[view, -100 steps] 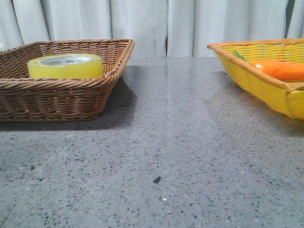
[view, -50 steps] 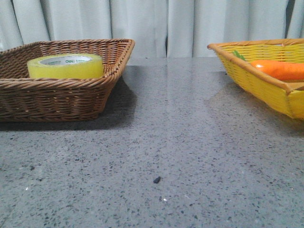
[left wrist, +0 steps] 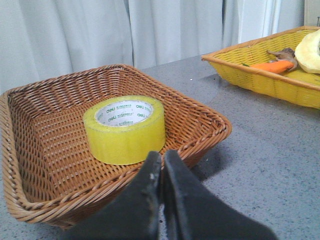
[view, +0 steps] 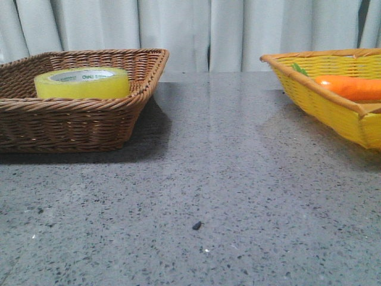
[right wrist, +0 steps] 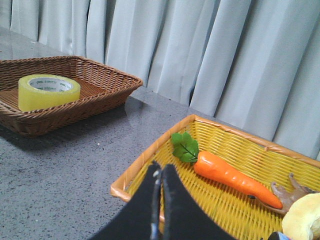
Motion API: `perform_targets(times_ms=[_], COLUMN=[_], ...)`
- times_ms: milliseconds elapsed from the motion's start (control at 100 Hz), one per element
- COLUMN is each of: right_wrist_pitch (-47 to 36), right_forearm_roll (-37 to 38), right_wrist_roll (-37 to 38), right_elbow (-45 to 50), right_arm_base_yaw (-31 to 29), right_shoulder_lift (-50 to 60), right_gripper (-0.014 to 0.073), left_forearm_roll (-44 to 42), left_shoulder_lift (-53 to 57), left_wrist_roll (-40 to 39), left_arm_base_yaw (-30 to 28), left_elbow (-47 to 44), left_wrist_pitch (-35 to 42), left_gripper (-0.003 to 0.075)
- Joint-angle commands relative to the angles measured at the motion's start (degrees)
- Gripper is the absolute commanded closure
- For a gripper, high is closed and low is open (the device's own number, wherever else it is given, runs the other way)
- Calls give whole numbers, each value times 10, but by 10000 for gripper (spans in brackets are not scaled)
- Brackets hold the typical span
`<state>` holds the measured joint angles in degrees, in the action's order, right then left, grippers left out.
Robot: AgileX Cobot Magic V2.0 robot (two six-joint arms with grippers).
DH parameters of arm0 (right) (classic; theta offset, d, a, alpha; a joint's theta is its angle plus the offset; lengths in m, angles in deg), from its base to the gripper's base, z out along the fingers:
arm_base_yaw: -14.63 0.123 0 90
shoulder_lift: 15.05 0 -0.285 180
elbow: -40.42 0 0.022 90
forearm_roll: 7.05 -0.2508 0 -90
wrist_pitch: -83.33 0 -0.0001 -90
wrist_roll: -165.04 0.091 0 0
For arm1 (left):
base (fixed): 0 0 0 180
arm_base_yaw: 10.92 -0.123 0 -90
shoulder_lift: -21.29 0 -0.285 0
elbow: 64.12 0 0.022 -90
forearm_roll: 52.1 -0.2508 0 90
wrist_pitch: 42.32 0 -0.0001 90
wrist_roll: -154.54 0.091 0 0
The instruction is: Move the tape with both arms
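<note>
The yellow tape (view: 82, 83) lies flat in the brown wicker basket (view: 77, 122) at the left of the table. It also shows in the left wrist view (left wrist: 125, 128) and the right wrist view (right wrist: 48, 91). My left gripper (left wrist: 161, 156) is shut and empty, over the basket's near rim, a little short of the tape. My right gripper (right wrist: 160, 167) is shut and empty, over the near corner of the yellow basket (right wrist: 150, 152). Neither arm shows in the front view.
The yellow basket (view: 333, 110) stands at the right and holds an orange carrot (view: 351, 87), (right wrist: 230, 172), a brown root (right wrist: 292, 192) and a pale yellow item (right wrist: 305, 220). Grey speckled table (view: 226, 179) lies between the baskets. White curtains hang behind.
</note>
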<state>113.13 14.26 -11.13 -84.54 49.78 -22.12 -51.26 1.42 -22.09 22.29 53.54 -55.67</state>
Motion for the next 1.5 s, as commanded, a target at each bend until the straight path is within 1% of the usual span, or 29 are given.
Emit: perform_targets(times_ms=[0, 100, 190, 320, 420, 480, 530, 610, 690, 1490], right_wrist_pitch=[-42, -42, -42, -42, -42, -42, -42, -42, -42, -42], right_forearm_roll=[13, 13, 13, 13, 13, 13, 13, 13, 13, 13], right_wrist_roll=[-2, -2, -2, -2, -2, -2, -2, -2, -2, -2], right_elbow=[-13, -13, -13, -13, -13, -13, -13, -13, -13, -13], right_arm_base_yaw=[-1, -1, -1, -1, -1, -1, -1, -1, -1, -1], right_shoulder_lift=[5, 5, 5, 5, 5, 5, 5, 5, 5, 5], right_gripper=[666, 666, 666, 666, 666, 666, 666, 666, 666, 666], left_forearm_roll=[-16, -18, -3, 21, 41, 41, 41, 41, 41, 40], left_shoulder_lift=[-2, 11, 38, 82, 107, 123, 130, 141, 141, 141], left_wrist_roll=[0, -9, -11, -11, -11, -11, -11, -11, -11, -11], left_arm_base_yaw=[-17, -59, -106, -178, -219, -235, -248, -258, -262, -262], left_elbow=[11, -7, -38, -104, -159, -153, -155, -156, -156, -155], left_wrist_pitch=[46, 49, 62, 117, 159, 85, 63, 10, -23, -22], left_gripper=[741, 741, 741, 741, 741, 741, 741, 741, 741, 741])
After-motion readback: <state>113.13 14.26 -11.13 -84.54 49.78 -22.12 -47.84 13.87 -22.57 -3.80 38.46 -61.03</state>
